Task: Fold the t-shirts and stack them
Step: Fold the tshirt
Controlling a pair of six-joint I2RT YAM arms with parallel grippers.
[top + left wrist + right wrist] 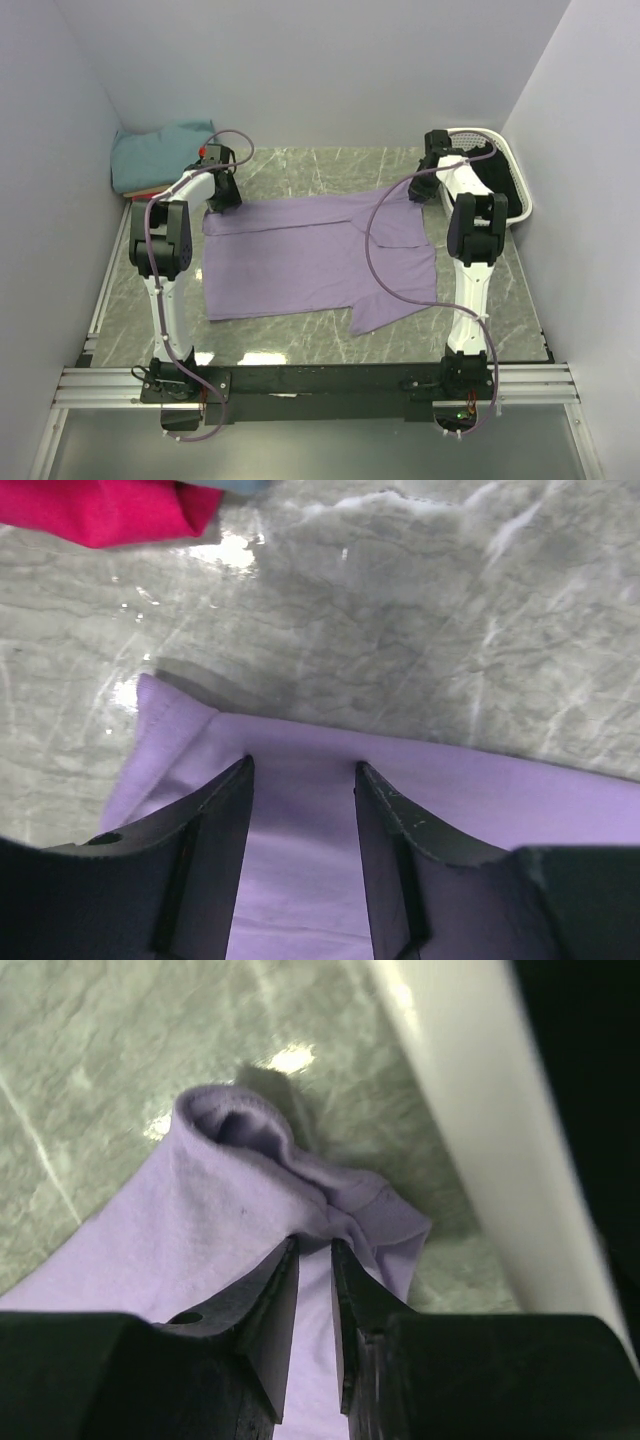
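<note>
A large lavender t-shirt (310,260) lies spread flat on the marble table (330,165). My left gripper (222,188) is at its far left corner. In the left wrist view that gripper (305,768) is open, its fingers straddling the flat lavender cloth (300,860) near the corner. My right gripper (425,186) is at the far right corner. In the right wrist view that gripper (313,1244) has its jaws close together on a bunched fold of the lavender shirt (240,1190). A folded teal t-shirt (160,152) lies on a red one (140,194) at the back left.
A white basket (497,170) stands at the back right, its wall (470,1110) close beside the right gripper. The red shirt (100,510) lies just beyond the left gripper. Grey walls enclose the table on three sides. Purple cables loop along both arms.
</note>
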